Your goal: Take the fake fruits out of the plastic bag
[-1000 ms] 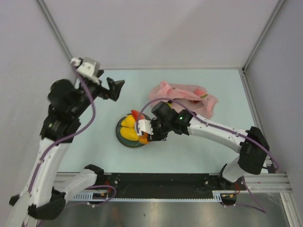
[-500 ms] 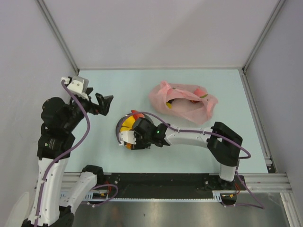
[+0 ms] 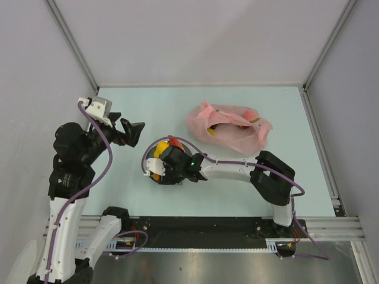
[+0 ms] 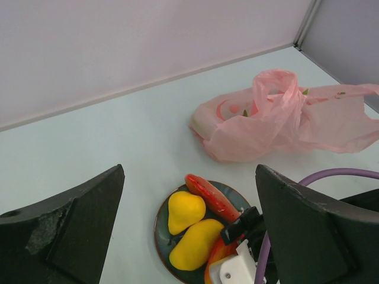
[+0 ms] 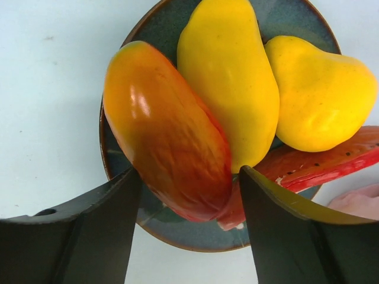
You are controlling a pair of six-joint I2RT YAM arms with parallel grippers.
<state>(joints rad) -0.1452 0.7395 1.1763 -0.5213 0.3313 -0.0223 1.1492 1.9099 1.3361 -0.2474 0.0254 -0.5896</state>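
The dark blue plate [image 3: 144,164] holds several fake fruits: a watermelon slice [image 5: 323,165], a yellow pear shape [image 5: 320,94], a yellow mango [image 5: 228,71] and a red-orange mango [image 5: 166,130]. My right gripper [image 3: 157,171] hangs low over the plate. Its jaws are open around the red-orange mango's near end [image 5: 189,177], with a gap on the right side. The mango rests on the plate. The pink plastic bag [image 3: 232,128] lies at the back right, with a red piece [image 3: 249,114] and a yellow piece [image 3: 211,131] showing through. My left gripper [image 3: 134,131] is open and empty, left of the plate.
The plate [image 4: 159,222] and bag [image 4: 278,118] also show in the left wrist view. The right arm stretches across the table from its base to the plate. Grey walls close in the back and both sides.
My right gripper moved left and down with the red-orange mango, which now lies on the plate between open jaws. My left gripper drew back a little toward the near left.
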